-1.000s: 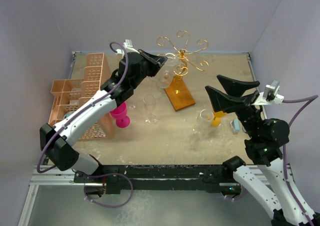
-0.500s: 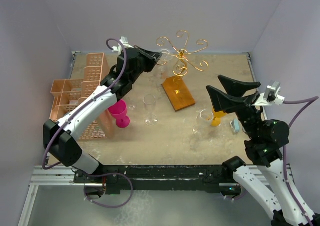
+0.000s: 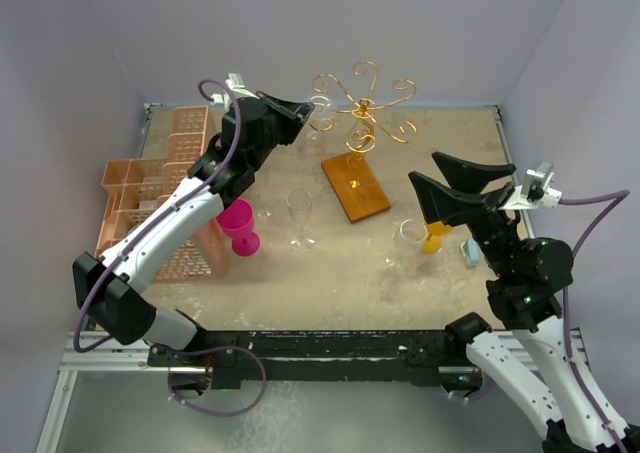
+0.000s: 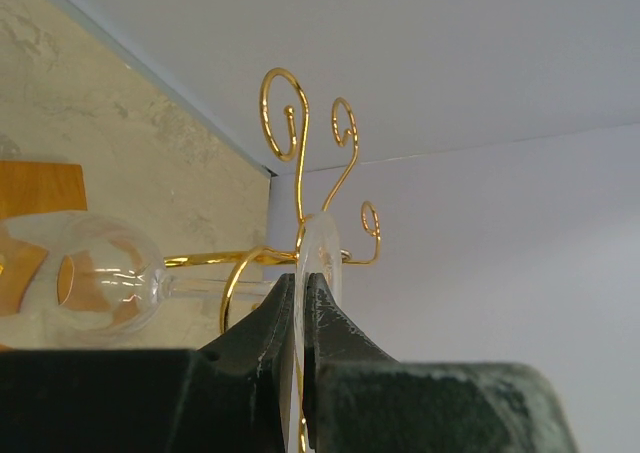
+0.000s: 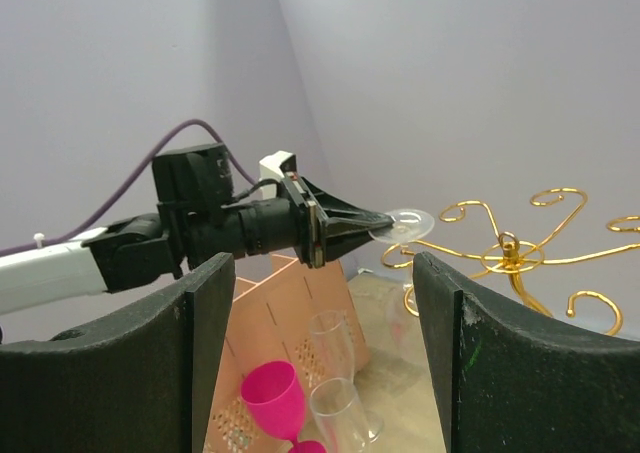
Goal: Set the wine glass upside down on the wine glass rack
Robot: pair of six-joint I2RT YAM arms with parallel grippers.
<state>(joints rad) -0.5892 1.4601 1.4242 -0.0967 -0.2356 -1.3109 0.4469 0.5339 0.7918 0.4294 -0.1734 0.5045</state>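
Wine glass is being held in the air by the left gripper. Its fingers are being pressed together on the edge of the foot disc, and nothing else is being gripped. The glass is being carried foot-up with the bowl hanging toward the worktop. It is near the far edge, just beside the left-hand scrolls of the wine glass rack. Whether foot and wire are touching cannot be told. Right gripper is being held spread and empty over the right side.

Handling, as judged:
- The glass is being treated as thin, light, rigid, brittle and slick.
- With the foot being pinched edge-on, little contact area is being offered. The bowl is being left to swing below, so slip or twist is being risked.
- A harder clamp is being ruled out, as chipping is likely.
- The stem is being left free, which suits sliding it into a scroll.
- The rack is being read as springy wire on a thin post, so side loads are being kept low.
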